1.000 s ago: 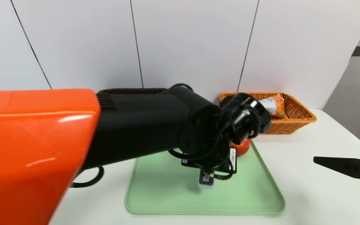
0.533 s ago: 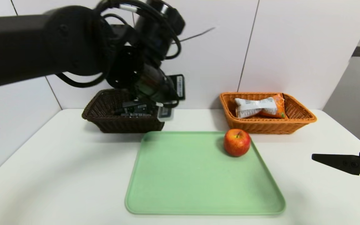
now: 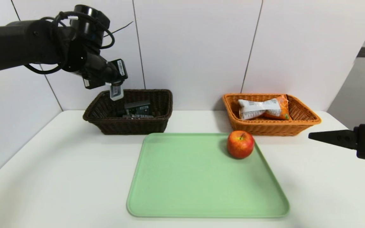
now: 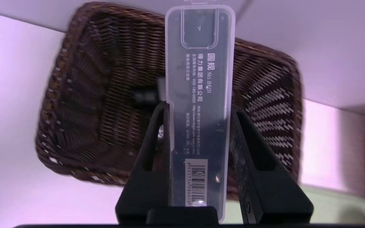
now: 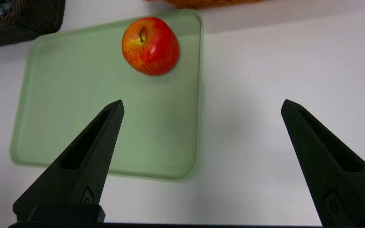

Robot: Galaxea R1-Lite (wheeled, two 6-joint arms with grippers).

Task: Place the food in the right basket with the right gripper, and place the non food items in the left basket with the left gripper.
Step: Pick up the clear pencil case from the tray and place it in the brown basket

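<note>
The slim clear case [image 4: 198,104] is clamped between the fingers of my left claw [image 4: 200,110], above the dark brown basket [image 3: 128,125]. It is not yet deposited. Other dark non-food items [image 3: 138,109] already lie inside that basket; I cannot make out each one. I judge the left-hand sort to be one release short of complete.

The apple [image 3: 240,144] sits on the green tray [image 3: 208,212], near its far right corner, just short of the orange-tan basket [image 3: 274,129]. It is the only item left on the tray. The snack packet [image 3: 265,109] is in the orange-tan basket, so that food item is done.

My right claw [image 5: 202,106] stands wide and holds nothing, over the surface [image 3: 315,196] to the right of the tray.

Remaining steps, as I judge them:
1. Lower and release the case in the dark brown basket.
2. Grasp the apple with the right claw and transfer it to the orange-tan basket.
</note>
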